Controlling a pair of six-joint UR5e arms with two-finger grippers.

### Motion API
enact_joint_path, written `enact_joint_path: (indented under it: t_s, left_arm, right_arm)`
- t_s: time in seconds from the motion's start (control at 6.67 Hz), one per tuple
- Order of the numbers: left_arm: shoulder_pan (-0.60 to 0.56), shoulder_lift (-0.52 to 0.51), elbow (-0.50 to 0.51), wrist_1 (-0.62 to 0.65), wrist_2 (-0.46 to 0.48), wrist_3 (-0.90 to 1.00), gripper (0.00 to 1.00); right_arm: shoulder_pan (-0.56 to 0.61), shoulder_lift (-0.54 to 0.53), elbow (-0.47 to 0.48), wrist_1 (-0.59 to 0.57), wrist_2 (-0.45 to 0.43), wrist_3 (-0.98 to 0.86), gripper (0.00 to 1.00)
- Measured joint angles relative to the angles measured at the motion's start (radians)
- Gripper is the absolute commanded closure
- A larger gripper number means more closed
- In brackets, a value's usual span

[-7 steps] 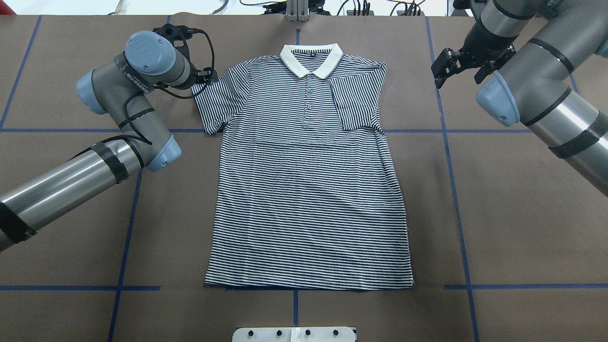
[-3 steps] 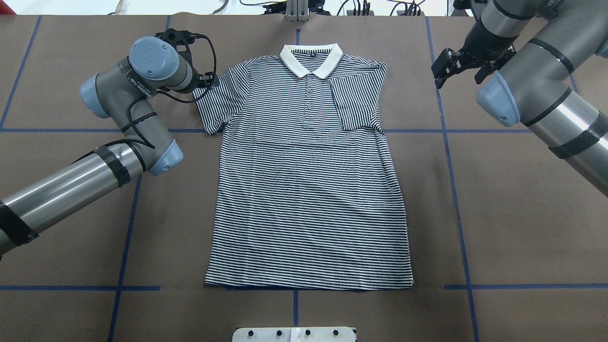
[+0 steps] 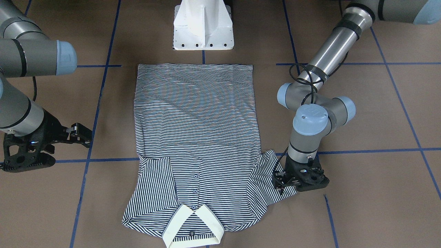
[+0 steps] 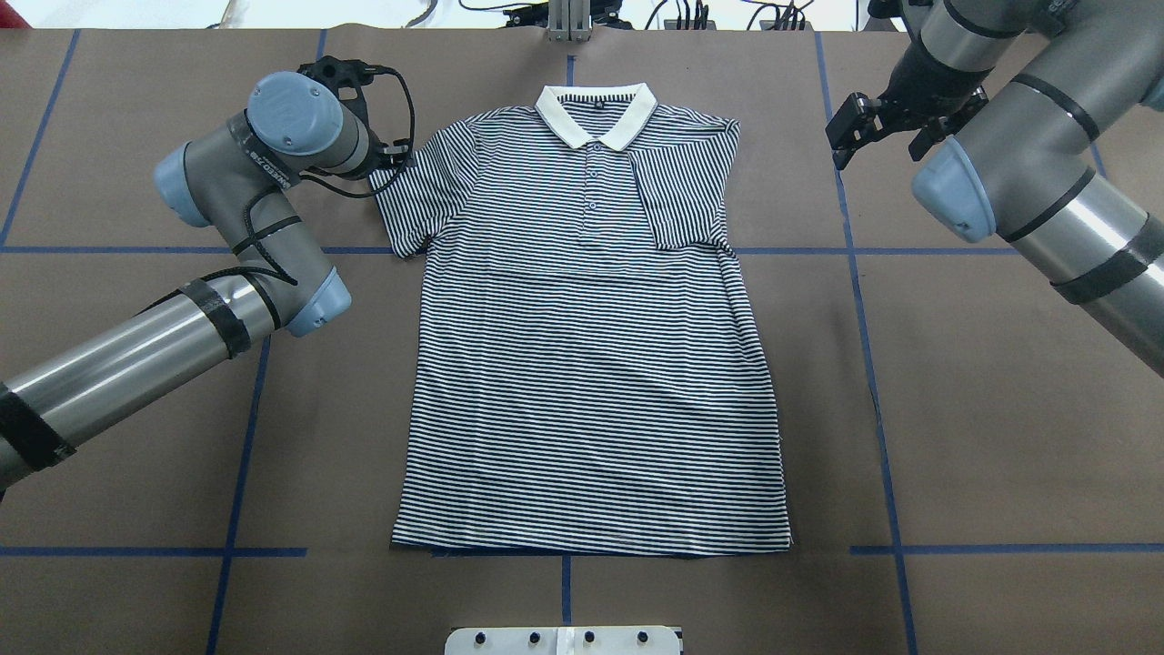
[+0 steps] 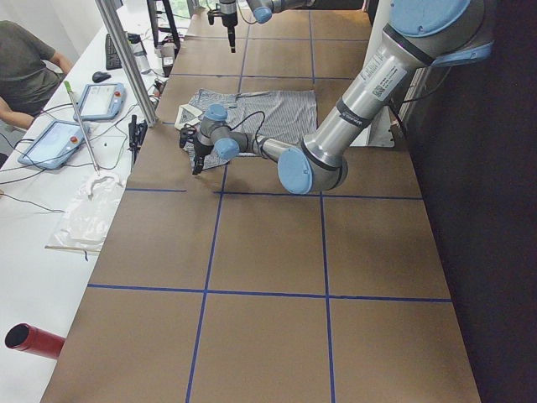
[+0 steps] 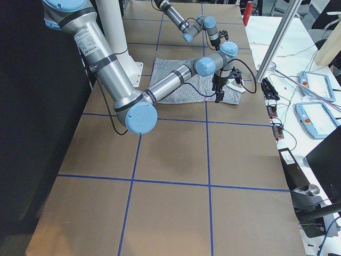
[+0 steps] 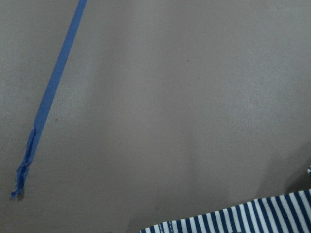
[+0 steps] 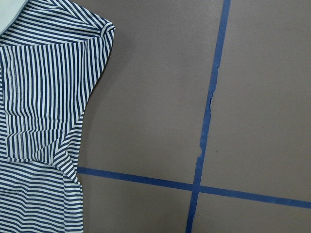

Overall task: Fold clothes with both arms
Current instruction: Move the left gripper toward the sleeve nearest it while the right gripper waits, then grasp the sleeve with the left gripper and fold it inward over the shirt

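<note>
On the brown surface (image 4: 1000, 409) the shirt (image 4: 591, 391) is lying flat, front up, with its collar (image 4: 596, 114) pointing away from the robot and its hem (image 4: 591, 544) lying nearest the white base (image 3: 203, 24). Its right sleeve (image 4: 682, 196) is lying folded inward across the chest, reaching close to the buttons. Its left sleeve (image 4: 418, 196) is lying spread out to the side, over a blue tape line (image 4: 182, 249).

The left arm (image 4: 136, 355) is reaching in from the side and bending down at the wrist. The left pincer (image 3: 280, 182) is sitting low at the outer edge of the left sleeve, with its fingers right at the cloth. Whether they are gripping the sleeve or only touching it cannot be told. The left wrist view is showing only bare surface, a tape strip and a striped edge (image 7: 233, 218) along the bottom.

The right arm (image 4: 1046, 182) is hanging over the far corner on the robot's right. The right pincer (image 4: 875, 156) is hovering above bare surface, well apart from the shirt, with its fingers spread wide and holding nothing. The right wrist view is looking down on the folded sleeve and a crossing of tape lines beside it.

Beyond the surface's far side, a person (image 5: 25, 67) is sitting at a white desk.
</note>
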Motion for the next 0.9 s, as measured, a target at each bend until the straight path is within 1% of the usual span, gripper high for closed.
enact_joint_path:
  t_s: [0.15, 0.3, 0.45, 0.9]
  left_arm:
    - [0.000, 0.000, 0.000, 0.000, 0.000, 0.000, 0.69]
    - [0.000, -0.001, 0.001, -0.001, 0.000, -0.001, 0.82]
    - [0.001, -0.003, 0.001, 0.000, 0.000, -0.001, 1.00]
    - [-0.001, -0.016, -0.014, 0.009, -0.003, 0.000, 1.00]
  right_arm:
    - [0.000, 0.000, 0.000, 0.000, 0.000, 0.000, 0.00]
    - [0.000, 0.000, 0.000, 0.000, 0.000, 0.000, 0.00]
    - [0.000, 0.000, 0.000, 0.000, 0.000, -0.001, 0.00]
    - [0.000, -0.002, -0.003, 0.000, 0.000, -0.002, 0.00]
